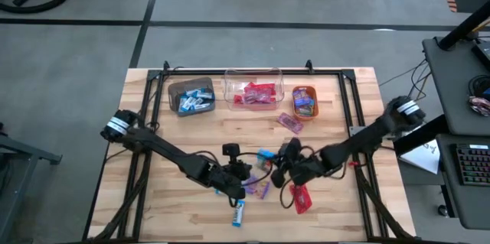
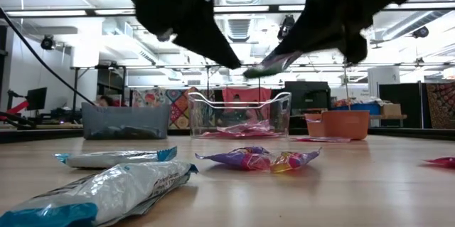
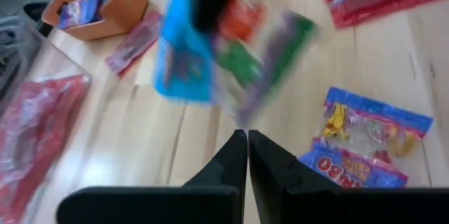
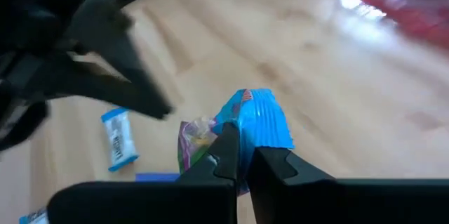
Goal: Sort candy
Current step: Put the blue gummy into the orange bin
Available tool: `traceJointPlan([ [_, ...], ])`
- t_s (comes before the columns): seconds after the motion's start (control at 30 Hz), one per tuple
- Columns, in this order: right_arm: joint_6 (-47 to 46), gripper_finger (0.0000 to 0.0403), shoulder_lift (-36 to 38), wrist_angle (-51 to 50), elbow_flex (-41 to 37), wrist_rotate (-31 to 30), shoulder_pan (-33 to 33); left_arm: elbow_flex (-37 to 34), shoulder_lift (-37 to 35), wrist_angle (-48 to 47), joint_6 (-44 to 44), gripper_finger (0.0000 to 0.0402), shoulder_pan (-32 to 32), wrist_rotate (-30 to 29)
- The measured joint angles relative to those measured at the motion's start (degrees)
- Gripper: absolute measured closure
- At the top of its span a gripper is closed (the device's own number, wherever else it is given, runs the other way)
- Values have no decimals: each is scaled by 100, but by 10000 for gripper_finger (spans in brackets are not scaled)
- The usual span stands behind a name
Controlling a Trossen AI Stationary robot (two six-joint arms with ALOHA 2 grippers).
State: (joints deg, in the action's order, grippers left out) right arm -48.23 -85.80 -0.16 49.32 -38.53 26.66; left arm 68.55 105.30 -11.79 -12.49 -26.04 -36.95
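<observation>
grey bin (image 1: pixel 191 95), clear bin (image 1: pixel 253 83), orange bin (image 1: pixel 305 102)

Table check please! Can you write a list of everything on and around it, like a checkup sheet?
Surface: wooden table, black frame.
Job's things: loose candy near the middle and front; more in the grey bin, clear bin and orange bin.
Clutter: nothing seen.
Grippers: left gripper fingers shut, empty; right gripper shut on a blue-ended packet.
Cables: cables run along the arms.
Surroundings: grey floor, desk with keyboard at right.
</observation>
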Motion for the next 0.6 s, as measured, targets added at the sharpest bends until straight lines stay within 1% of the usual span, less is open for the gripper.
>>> traceJointPlan([
  [0.07,122,394,414,-541,0,-23,-145,-2,-193,-166,-9,401,0,3],
  [0.17,226,394,1055,-1464,2,-86,-536,-2,-449,-305,-17,401,-2,-1],
  [0.27,237,394,1638,-2526,2,-112,-1120,-5,-655,-330,-57,401,-19,3],
  [0.37,235,394,2075,-3557,2,-7,-1894,-10,-880,-455,-158,401,-73,92],
  [0.47,342,394,2311,-4290,1,409,-2787,-13,-1155,-475,-173,401,-122,625],
  [0.6,1392,394,2314,-4414,0,1300,-3919,-20,-1514,-510,11,401,-174,1341],
])
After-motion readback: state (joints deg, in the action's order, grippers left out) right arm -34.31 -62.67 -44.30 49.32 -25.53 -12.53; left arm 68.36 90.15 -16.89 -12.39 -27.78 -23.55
